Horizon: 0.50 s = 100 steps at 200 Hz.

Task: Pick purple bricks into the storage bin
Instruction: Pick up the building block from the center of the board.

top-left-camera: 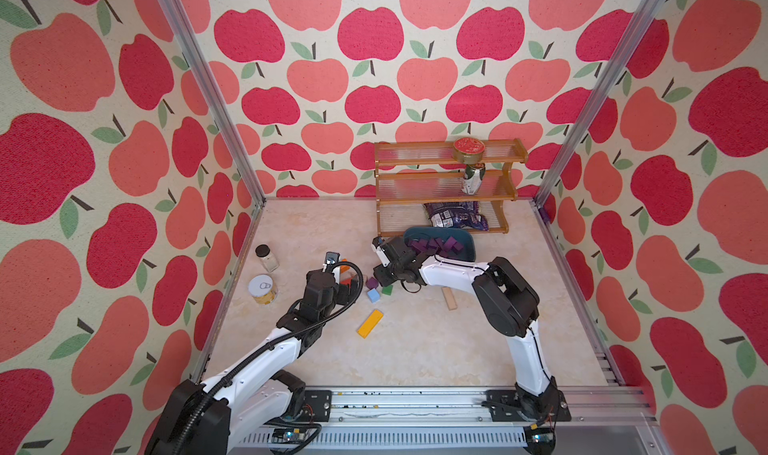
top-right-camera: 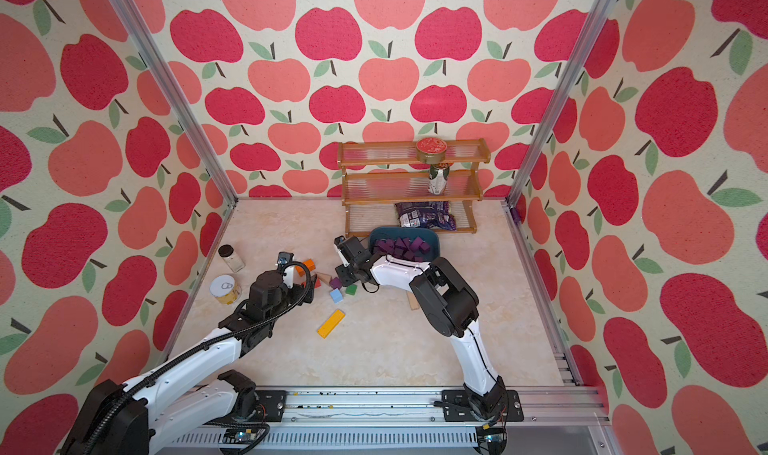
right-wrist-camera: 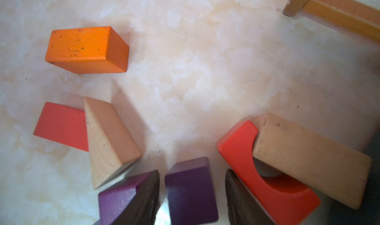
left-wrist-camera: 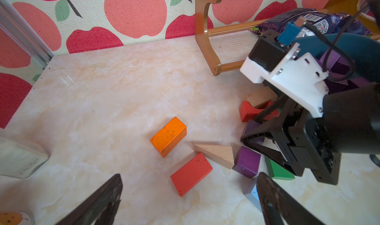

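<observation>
The left gripper (left-wrist-camera: 189, 175) hangs released, fingers spread wide above the tabletop (left-wrist-camera: 115, 86), with a red block (left-wrist-camera: 191, 173) lying between them and an orange block (left-wrist-camera: 168, 136) just beyond. The right gripper (right-wrist-camera: 192, 171) straddles one purple cube (right-wrist-camera: 191, 193) with a thin gap on each side, so nothing is clamped, and a second purple brick (right-wrist-camera: 117, 195) lies just outside one finger. Just behind this gripper, the storage bin (top-left-camera: 467, 245) holds a heap of purple bricks (top-left-camera: 440, 245).

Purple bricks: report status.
Left gripper open. Right gripper open, astride purple cube. Purple bricks piled in storage bin. Red arch block close alongside.
</observation>
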Each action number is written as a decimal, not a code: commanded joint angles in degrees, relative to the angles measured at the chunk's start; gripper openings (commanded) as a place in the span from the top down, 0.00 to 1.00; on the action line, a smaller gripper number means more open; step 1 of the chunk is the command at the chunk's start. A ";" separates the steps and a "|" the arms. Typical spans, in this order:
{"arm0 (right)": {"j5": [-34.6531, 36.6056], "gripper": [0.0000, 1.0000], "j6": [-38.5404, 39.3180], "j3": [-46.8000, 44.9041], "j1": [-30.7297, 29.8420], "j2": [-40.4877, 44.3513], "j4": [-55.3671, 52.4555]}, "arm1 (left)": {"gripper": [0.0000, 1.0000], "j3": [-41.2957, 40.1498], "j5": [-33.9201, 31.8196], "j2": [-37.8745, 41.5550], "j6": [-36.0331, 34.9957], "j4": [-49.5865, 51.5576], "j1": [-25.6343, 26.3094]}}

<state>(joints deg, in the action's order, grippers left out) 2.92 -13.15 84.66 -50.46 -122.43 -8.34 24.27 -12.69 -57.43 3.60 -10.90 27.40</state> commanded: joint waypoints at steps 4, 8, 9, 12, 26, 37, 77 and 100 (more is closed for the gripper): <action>-1.36 0.50 0.80 2.32 0.53 -2.31 -2.48 | 0.01 1.83 -0.51 -0.40 0.62 0.82 -0.24; -1.34 0.51 0.82 2.28 0.53 -2.33 -2.56 | 0.01 1.83 -0.56 -0.40 0.62 0.86 -0.26; -1.34 0.51 0.74 2.31 0.53 -2.35 -2.51 | 0.01 1.83 -0.57 -0.40 0.62 0.87 -0.25; -1.34 0.51 0.69 2.26 0.48 -2.36 -2.55 | 0.01 1.83 -0.50 -0.40 0.60 0.88 -0.28; -1.07 0.51 0.52 2.07 0.53 -2.34 -2.55 | 0.01 1.83 -0.50 -0.49 0.58 0.83 -0.24; -0.92 0.51 0.45 1.90 0.53 -2.16 -2.52 | 0.01 1.92 -0.48 -0.58 0.62 0.86 -0.36; -0.38 0.54 -0.07 1.36 0.52 -2.44 -2.65 | 0.01 2.01 -0.45 -0.84 0.71 1.03 -0.33; -0.46 0.64 -0.16 2.48 0.71 -3.02 -4.19 | 0.01 2.01 -0.51 -0.84 0.71 0.98 -0.40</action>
<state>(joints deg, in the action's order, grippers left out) 2.50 -13.34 85.65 -50.28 -123.87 -9.65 24.38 -12.69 -57.78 3.60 -10.90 27.38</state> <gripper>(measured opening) 0.391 0.994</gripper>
